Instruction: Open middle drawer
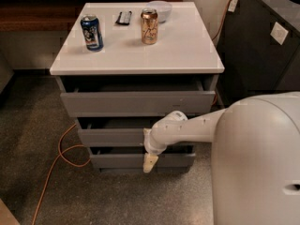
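The claw (150,162) hangs just below the middle drawer (112,136), before the lowest drawer front (117,160); it is open and empty. The middle drawer seems barely ajar, so most of the pull remains.

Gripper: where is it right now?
In the camera view the gripper hangs lower centre, pointing down in front of the bottom drawer, just below the middle drawer front.

The floor (28,125) was speckled grey, with an orange cable (59,149) snaking along it near the gripper (150,163), which hung low in front of the white-topped cabinet (187,55). A dark unit (253,55) stood well off on its other side, and a wooden ledge (28,18) ran far behind.
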Controlling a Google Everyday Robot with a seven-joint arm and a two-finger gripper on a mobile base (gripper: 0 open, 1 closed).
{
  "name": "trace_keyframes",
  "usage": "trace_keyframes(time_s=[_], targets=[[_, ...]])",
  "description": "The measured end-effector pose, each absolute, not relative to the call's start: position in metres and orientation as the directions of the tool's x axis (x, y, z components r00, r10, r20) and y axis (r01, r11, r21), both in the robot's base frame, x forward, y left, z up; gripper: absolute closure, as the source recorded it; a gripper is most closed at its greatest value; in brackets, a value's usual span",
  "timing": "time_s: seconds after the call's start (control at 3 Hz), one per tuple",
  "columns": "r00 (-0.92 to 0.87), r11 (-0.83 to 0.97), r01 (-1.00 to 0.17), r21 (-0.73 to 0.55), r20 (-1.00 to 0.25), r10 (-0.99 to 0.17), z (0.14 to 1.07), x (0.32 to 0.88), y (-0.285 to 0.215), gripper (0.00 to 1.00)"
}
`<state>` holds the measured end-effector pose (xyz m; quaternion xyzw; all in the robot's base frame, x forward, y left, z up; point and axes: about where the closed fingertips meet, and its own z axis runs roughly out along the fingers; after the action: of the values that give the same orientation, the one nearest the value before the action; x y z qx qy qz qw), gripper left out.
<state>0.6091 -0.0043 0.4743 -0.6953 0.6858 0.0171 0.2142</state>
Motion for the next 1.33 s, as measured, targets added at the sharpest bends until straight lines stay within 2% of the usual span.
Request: trace_keyframes(time_s=[1.0,1.33], targets=[[0.089,0.025,-0.946,-0.324,-0.333,-0.939,0.448,0.671,0.000,0.00],[0.084,0.034,-0.946,-0.323,-0.344,-0.935,0.436,0.689,0.003,0.20]])
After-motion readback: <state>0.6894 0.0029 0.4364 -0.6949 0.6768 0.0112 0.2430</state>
